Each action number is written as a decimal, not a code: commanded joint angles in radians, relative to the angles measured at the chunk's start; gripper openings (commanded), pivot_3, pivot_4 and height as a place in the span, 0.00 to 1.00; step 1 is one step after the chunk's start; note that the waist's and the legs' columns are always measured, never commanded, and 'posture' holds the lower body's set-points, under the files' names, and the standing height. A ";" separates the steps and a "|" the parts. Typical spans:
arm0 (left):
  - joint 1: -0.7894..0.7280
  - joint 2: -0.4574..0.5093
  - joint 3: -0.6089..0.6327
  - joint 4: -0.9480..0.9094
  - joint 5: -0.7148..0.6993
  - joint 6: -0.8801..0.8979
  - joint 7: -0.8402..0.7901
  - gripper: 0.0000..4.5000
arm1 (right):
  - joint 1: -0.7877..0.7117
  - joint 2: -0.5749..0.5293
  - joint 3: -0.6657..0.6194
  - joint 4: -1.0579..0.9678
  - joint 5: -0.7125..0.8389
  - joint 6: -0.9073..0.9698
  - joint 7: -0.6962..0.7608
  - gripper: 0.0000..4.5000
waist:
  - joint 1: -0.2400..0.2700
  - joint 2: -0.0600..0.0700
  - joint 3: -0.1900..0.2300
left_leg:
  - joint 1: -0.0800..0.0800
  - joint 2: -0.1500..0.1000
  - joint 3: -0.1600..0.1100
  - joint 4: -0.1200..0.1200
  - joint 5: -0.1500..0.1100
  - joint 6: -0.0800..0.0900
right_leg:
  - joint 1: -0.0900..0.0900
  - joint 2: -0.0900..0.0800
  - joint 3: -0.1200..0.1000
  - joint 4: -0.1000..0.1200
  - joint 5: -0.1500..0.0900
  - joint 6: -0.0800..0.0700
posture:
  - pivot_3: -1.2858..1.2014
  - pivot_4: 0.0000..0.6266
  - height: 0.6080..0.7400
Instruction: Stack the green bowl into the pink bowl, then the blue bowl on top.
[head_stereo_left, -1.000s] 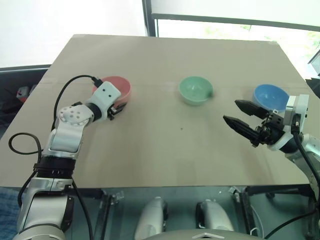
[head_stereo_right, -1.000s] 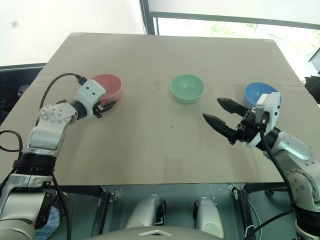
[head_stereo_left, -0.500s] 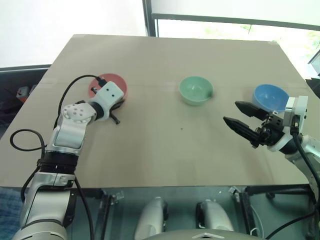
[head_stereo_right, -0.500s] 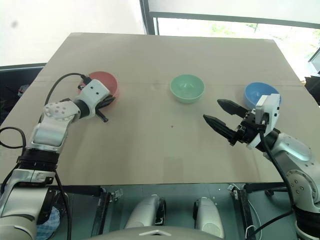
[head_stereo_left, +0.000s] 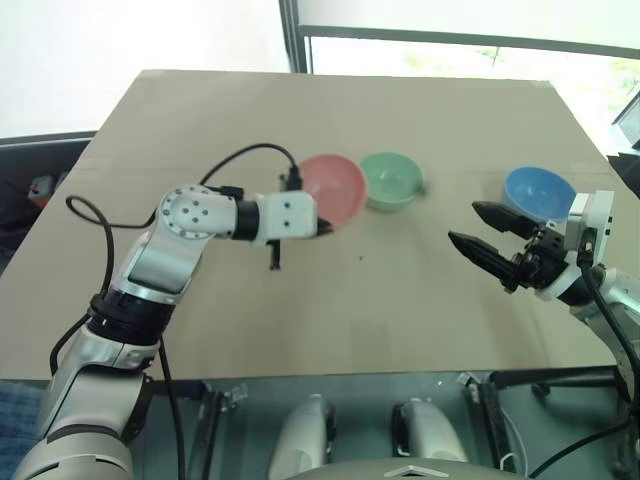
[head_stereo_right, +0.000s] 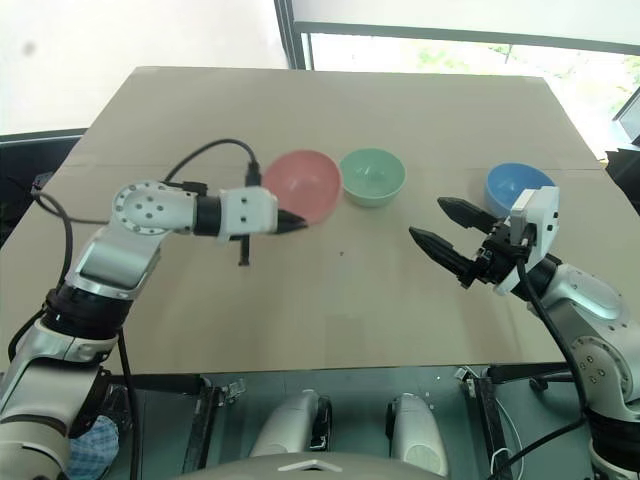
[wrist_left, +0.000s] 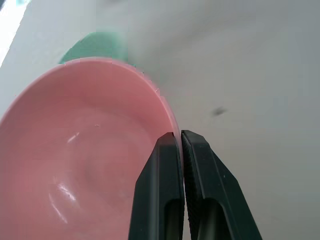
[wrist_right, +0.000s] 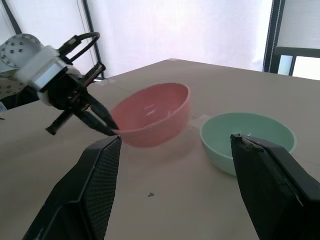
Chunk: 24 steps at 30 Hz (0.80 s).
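You've got the table (head_stereo_left: 300, 330) w/ three bowls in a row, none stacked yet. Pink bowl (head_stereo_left: 335, 187) sits tilted and lifted just beside the green bowl (head_stereo_left: 393, 180), its near rim pinched in your left gripper (head_stereo_left: 322, 228), fingers pressed together on it. Blue bowl (head_stereo_left: 540, 194) stands well apart on the right, behind your right gripper (head_stereo_left: 483, 229), fingers spread, empty. Both stacking steps are left, I'd say.

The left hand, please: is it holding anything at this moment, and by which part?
The left hand pinches the smooth salmon-pink round bowl by its near rim, fingers shut on the edge.
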 joint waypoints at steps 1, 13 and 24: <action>0.021 0.007 -0.030 -0.090 -0.032 0.022 -0.062 0.02 | -0.013 0.005 -0.013 -0.014 -0.007 -0.027 0.004 0.81 | 0.000 0.000 0.000 | 0.000 0.000 0.000 0.000 0.000 0.000 | 0.000 0.000 0.000 0.000 0.000 0.000 | 0.52 0.24 1.00; 0.024 -0.051 -0.008 -0.050 -0.044 -0.038 -0.040 0.28 | -0.008 0.028 -0.002 -0.020 -0.028 -0.031 -0.002 0.81 | 0.003 0.000 0.000 | -0.001 0.000 -0.001 0.004 -0.001 0.001 | 0.000 0.000 0.000 0.000 0.000 0.000 | 0.52 0.24 1.00; 0.069 -0.087 0.129 -0.072 -0.244 0.179 0.010 0.99 | -0.005 0.026 -0.001 0.002 -0.045 -0.033 0.018 0.81 | 0.000 0.000 0.000 | 0.000 0.000 -0.001 0.005 -0.001 0.001 | 0.000 0.000 0.001 0.000 0.000 0.000 | 0.52 0.24 1.00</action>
